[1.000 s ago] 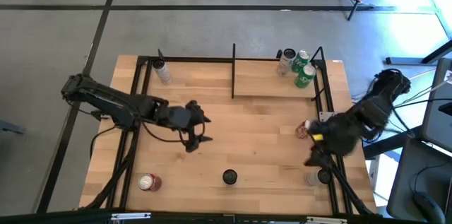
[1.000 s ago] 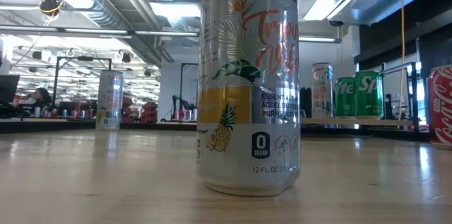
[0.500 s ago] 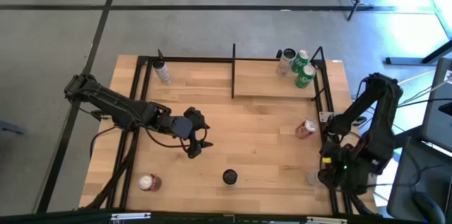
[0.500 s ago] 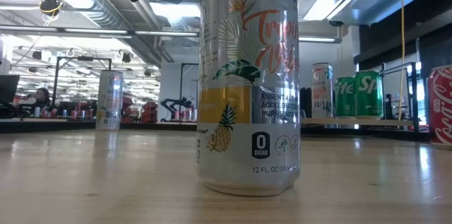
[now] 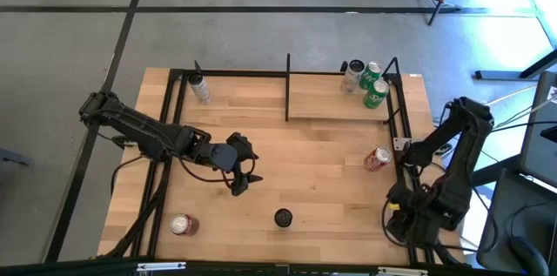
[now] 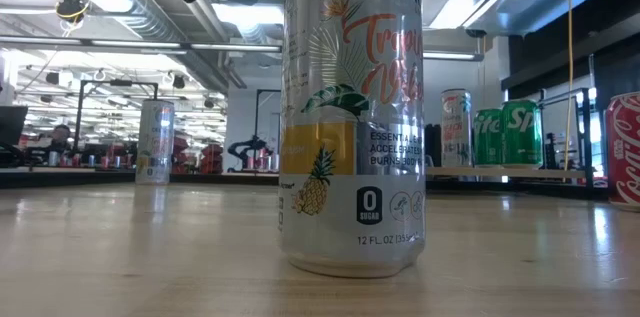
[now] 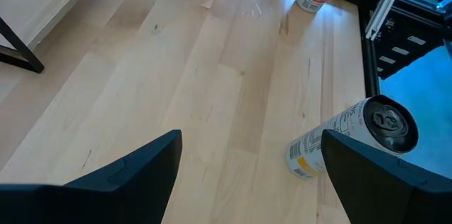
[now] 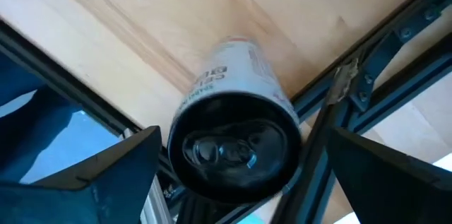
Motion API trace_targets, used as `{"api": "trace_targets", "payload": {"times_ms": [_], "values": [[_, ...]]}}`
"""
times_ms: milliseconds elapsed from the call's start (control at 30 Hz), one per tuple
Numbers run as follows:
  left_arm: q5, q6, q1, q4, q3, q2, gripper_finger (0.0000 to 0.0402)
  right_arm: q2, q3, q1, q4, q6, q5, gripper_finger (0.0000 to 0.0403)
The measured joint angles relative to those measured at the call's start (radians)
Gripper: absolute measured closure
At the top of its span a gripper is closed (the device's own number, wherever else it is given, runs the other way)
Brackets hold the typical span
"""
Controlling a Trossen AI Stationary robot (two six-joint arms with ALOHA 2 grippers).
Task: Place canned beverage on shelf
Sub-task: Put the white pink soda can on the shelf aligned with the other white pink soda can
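A white can with a black top (image 8: pixel 236 128) stands at the table's near right corner. My right gripper (image 5: pixel 393 220) hangs open above it, pointing down, and hides it in the high view; one finger shows on either side of the can, clear of it. The shelf (image 5: pixel 335 102) at the far right carries three upright cans (image 5: pixel 370 83). A pineapple-print can (image 5: pixel 283 218) stands near the front edge, and a red can (image 5: pixel 377 158) stands upright at the right. My left gripper (image 5: pixel 238 184) hovers open over the table's middle, slanting down.
A red can (image 5: pixel 184 224) stands at the near left and a silver can (image 5: pixel 200 90) at the far left. Black frame rails (image 5: pixel 402 128) run along the table's edges and cross beside the white can (image 8: pixel 353 75). Bare wood lies between the middle and the shelf.
My right gripper has swung from beside the standing red can toward the table's near right corner. It has sunk and tipped to point straight down, and now hangs over the white can. No can has moved.
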Motion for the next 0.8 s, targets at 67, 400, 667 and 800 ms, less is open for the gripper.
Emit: {"api": "trace_targets", "payload": {"times_ms": [67, 400, 667, 800], "values": [[0.000, 0.000, 0.000, 0.000, 0.000, 0.000, 0.0075, 0.014, 0.000, 0.000, 0.005, 0.003, 0.000, 0.0017], [0.042, -0.058, 0.012, -0.002, 0.000, -0.004, 0.0075, 0.057, 0.002, 0.000, 0.033, 0.030, 0.038, 0.0142], [0.088, -0.092, 0.014, -0.052, 0.001, -0.062, 0.0075, 0.064, 0.035, -0.080, 0.072, -0.034, 0.058, 0.0186], [0.114, -0.156, 0.014, -0.144, 0.001, -0.141, 0.0075, 0.061, 0.077, -0.116, 0.062, -0.042, 0.129, 0.0186]]}}
